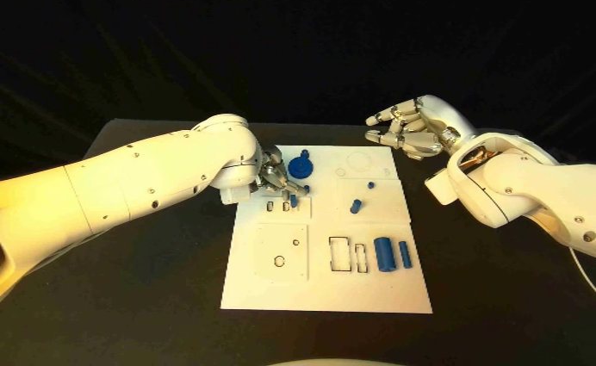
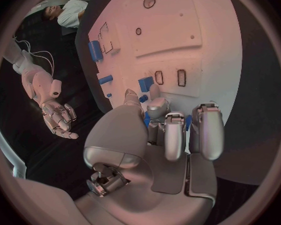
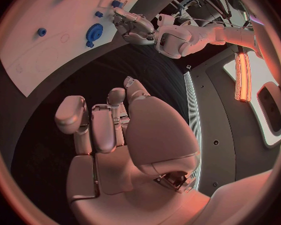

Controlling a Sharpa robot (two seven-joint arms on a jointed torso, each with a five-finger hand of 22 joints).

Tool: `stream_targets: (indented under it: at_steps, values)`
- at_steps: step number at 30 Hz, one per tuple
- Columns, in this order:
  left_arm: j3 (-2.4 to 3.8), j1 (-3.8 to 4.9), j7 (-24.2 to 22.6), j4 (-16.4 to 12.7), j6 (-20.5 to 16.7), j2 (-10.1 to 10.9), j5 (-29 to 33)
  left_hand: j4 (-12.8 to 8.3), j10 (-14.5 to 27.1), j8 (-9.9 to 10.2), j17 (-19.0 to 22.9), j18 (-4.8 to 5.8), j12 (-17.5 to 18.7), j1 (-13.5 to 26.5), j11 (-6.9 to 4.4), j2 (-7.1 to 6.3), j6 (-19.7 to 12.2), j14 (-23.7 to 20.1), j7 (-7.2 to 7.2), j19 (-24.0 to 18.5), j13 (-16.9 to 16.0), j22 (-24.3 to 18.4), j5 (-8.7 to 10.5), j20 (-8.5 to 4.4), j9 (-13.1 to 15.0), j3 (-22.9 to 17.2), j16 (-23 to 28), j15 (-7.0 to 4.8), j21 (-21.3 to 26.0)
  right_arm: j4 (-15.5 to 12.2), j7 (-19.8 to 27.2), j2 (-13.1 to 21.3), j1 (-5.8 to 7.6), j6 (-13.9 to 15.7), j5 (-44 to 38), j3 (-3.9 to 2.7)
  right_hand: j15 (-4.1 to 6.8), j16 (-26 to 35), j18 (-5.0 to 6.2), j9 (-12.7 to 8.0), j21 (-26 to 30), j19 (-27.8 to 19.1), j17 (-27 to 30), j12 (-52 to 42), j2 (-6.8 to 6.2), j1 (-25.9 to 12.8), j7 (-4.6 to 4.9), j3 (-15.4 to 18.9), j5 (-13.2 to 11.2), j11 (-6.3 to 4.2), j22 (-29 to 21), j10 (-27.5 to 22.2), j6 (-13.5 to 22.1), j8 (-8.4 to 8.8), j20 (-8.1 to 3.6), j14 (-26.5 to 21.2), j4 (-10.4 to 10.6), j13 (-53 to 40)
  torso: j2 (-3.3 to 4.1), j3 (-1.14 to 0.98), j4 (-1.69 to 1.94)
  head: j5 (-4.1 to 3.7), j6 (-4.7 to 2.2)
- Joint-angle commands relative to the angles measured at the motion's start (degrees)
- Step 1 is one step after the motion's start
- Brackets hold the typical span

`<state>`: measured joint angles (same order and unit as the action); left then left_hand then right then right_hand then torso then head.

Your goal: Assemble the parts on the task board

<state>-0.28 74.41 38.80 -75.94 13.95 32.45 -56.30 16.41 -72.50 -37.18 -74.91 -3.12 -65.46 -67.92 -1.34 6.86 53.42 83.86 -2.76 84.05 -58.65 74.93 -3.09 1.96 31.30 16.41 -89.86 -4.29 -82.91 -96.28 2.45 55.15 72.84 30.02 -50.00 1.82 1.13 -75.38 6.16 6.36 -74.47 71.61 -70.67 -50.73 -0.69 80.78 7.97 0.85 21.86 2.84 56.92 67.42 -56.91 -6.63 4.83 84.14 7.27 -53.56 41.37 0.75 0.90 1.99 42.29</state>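
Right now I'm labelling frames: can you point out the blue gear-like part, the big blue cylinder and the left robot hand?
Blue gear-like part [image 1: 302, 165], head view, on its round top face.
Big blue cylinder [image 1: 385, 253], head view, middle of its side.
Left robot hand [image 1: 276, 178], head view, on its silver fingers over the board.

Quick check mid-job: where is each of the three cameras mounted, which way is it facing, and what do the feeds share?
Head view: on the robot's head, looking down at the black table and task board; both white arms come in, left hand at the board's far left, right hand past its far right corner.
Left wrist view: behind the left hand, facing the task board.
Right wrist view: behind the right hand, over bare table.
Shared: the blue gear-like part; each wrist view shows the other hand.
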Motion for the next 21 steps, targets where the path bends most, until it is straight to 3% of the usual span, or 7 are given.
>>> stream_targets:
  at_steps: [1, 21]
  values:
    - [-0.01, 0.02, 0.12, 0.13, 1.74, -0.26, -0.19, 0.0, -0.28, -0.25, -15.09, 0.89, -0.23, -0.65, 0.1, 0.1, -0.48, 6.14, 0.09, 2.23, -0.06, 3.83, 0.21, -0.43, 0.17, 0.29, -0.14, -0.39, -0.23, 0.02, -0.13, -0.11, -0.07, -0.86, -0.89, 0.01, 0.38, 0.37, 0.52, -0.06, 0.24, -0.27, 0.02, 0.22, 0.0, 0.36, -0.04, -0.48, 0.36, -0.07, -0.02, -0.22, -0.29, 0.09, -0.12, 1.72, 0.02, -0.01, 0.01, 0.03, -0.06, 0.08, 0.08]
    - [-0.05, 0.04, 0.78, 0.71, 3.78, -0.84, -0.19, -0.19, -0.85, -1.0, -15.09, 0.9, -1.22, -3.05, 0.04, 1.07, -0.88, 6.14, 0.16, 2.2, -1.3, 4.07, -0.36, -0.4, 1.6, -0.38, -0.14, -0.39, -0.35, 0.19, -0.07, -0.18, -0.11, -0.94, 0.66, 0.02, 0.37, 0.41, 0.51, -0.07, 0.26, -0.24, 0.03, 0.15, 0.05, 0.25, -0.04, -0.55, 0.52, -0.06, 0.0, -0.13, -0.33, 0.09, -0.12, 1.73, 0.12, -0.03, 0.06, 0.02, -0.07, 0.0, 0.7]
